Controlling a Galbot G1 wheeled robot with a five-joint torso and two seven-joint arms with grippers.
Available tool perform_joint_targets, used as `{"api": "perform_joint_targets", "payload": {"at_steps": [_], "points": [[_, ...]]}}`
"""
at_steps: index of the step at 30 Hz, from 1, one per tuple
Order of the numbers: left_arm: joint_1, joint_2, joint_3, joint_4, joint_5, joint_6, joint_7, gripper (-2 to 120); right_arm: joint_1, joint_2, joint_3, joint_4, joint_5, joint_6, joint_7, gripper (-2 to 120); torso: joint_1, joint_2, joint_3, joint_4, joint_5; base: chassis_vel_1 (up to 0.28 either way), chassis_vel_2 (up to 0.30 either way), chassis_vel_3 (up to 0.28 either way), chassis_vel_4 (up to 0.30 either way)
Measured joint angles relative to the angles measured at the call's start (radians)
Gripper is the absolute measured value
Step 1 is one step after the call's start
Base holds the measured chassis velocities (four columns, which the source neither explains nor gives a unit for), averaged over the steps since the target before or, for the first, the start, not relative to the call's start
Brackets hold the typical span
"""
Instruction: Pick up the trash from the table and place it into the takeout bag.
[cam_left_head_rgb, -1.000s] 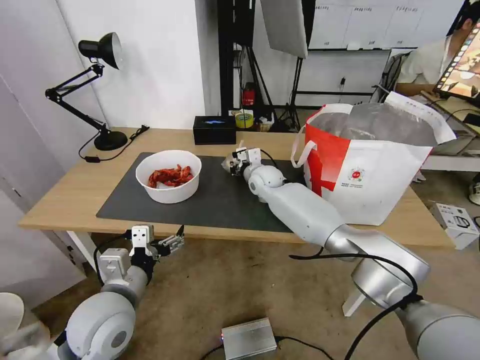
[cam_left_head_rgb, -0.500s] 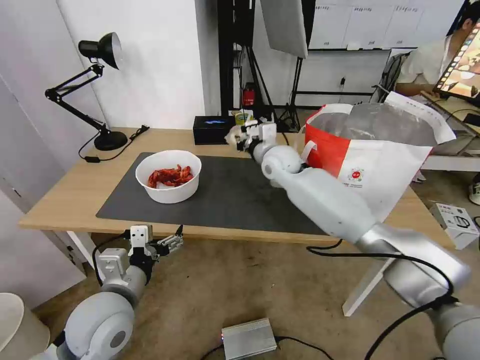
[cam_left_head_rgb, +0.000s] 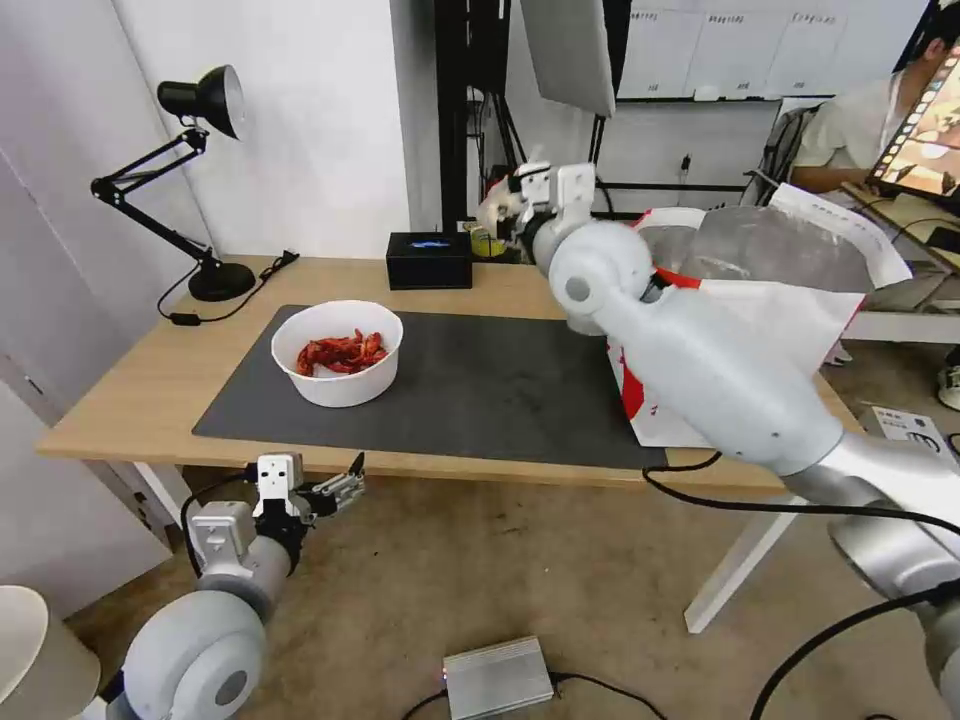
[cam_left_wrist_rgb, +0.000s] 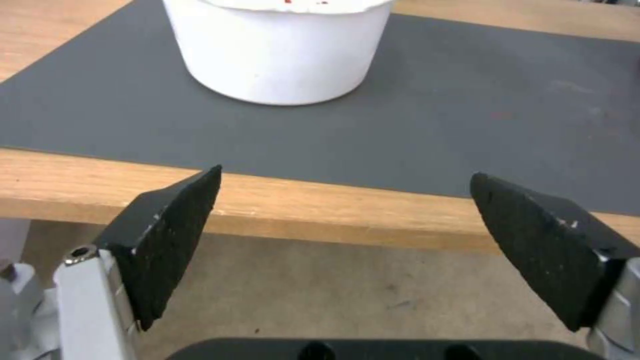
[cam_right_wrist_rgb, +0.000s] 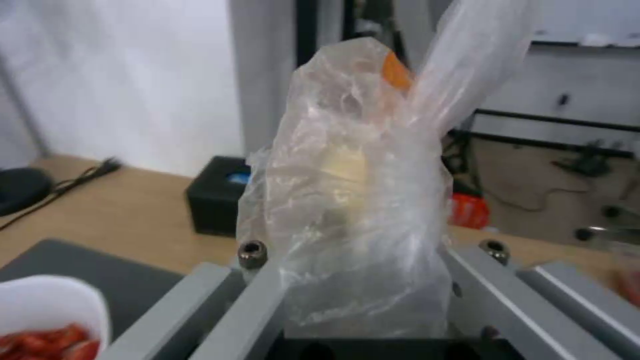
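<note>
My right gripper (cam_left_head_rgb: 513, 203) is raised above the back edge of the table (cam_left_head_rgb: 150, 380), just left of the takeout bag (cam_left_head_rgb: 790, 315). It is shut on a small knotted clear bag (cam_right_wrist_rgb: 353, 200), whose crumpled plastic stands up between the fingers. The white bowl of red crayfish shells (cam_left_head_rgb: 338, 352) sits at the left of the dark grey mat (cam_left_head_rgb: 480, 390). Just in front of the table's front edge my left gripper (cam_left_wrist_rgb: 343, 210) hangs open, facing the bowl (cam_left_wrist_rgb: 280, 50) with nothing between its pads.
A black rectangular box (cam_left_head_rgb: 429, 260) stands at the back of the table, with a black desk lamp (cam_left_head_rgb: 205, 190) at the back left. My right arm crosses in front of the takeout bag. A silver box (cam_left_head_rgb: 497, 677) and cables lie on the floor.
My right arm has lifted the knotted clear bag off the mat, carrying it up and back towards the takeout bag's top. The left arm has stayed put.
</note>
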Motion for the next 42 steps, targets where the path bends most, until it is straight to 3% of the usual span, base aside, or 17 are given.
{"api": "perform_joint_targets", "payload": {"at_steps": [11, 23, 42], "points": [[-0.004, 0.001, 0.014, -0.001, 0.001, 0.0, -0.001, 100, -0.012, -0.19, 0.057, 0.109, 0.098, -0.04, 0.093, 5, 0.0, 0.0, 0.0, -0.0003, 0.0002, 0.0, 0.0, 0.0, 0.0], [-0.009, -0.001, 0.036, -0.004, 0.01, 0.001, -0.001, 100, -0.114, -0.357, 0.144, 0.162, 0.154, -0.044, 0.1, 5, 0.0, 0.0, 0.0, -0.0002, 0.0002, 0.0, 0.0, 0.0, 0.0], [-0.023, 0.009, 0.046, -0.002, 0.008, 0.001, -0.001, 100, -0.219, -0.392, 0.209, 0.118, 0.193, -0.056, 0.09, 5, 0.0, 0.0, 0.0, -0.0002, -0.0001, 0.0, 0.0, 0.0, 0.0]]}}
